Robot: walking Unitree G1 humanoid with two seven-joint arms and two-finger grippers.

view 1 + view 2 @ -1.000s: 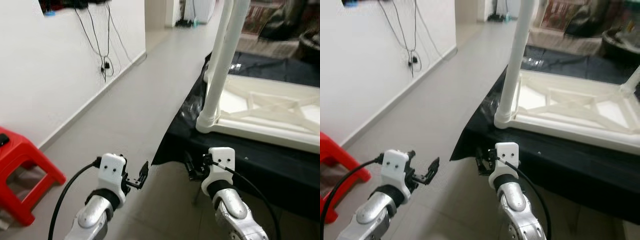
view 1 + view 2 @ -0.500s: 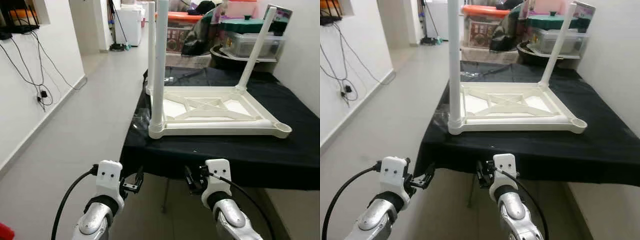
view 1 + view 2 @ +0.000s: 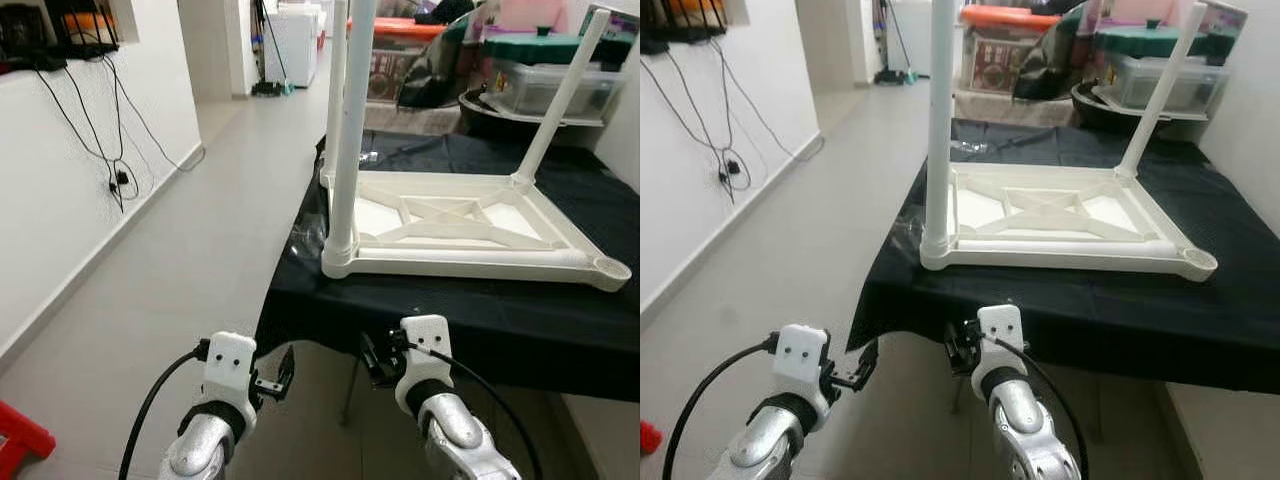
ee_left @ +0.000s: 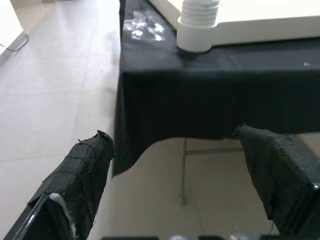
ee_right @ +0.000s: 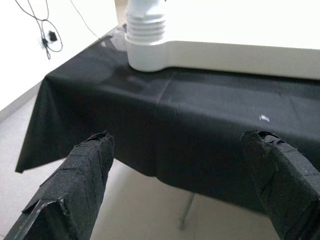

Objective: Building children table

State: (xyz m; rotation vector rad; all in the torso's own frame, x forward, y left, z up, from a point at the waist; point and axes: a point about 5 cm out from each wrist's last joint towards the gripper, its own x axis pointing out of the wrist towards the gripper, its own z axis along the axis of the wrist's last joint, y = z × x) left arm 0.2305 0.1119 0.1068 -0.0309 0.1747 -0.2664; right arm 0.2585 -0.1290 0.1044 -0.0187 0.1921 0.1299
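A white plastic children's table [image 3: 470, 256] lies upside down on a black-clothed table [image 3: 500, 315]. Three white legs stand up from it: the near-left leg [image 3: 354, 130], one behind it [image 3: 335, 90] and the far-right leg [image 3: 560, 95]. The near-right corner socket [image 3: 611, 268] holds no leg. My left gripper [image 3: 284, 372] hangs open, low in front of the cloth's left corner. Just below the cloth's front edge, my right gripper [image 3: 372, 358] is open too. Both wrist views look at the near-left leg's base [image 4: 198, 30] [image 5: 146, 46], with nothing between the fingers [image 4: 82, 172] [image 5: 80, 170].
Grey floor runs along the left beside a white wall with hanging cables [image 3: 112, 160]. A red stool's corner [image 3: 18, 436] shows at the bottom left. Storage boxes [image 3: 530, 75] and a white appliance [image 3: 293, 45] stand behind the black table.
The camera has swung a little, so the table and the red stool's corner have shifted in view. Both grippers stay low and open.
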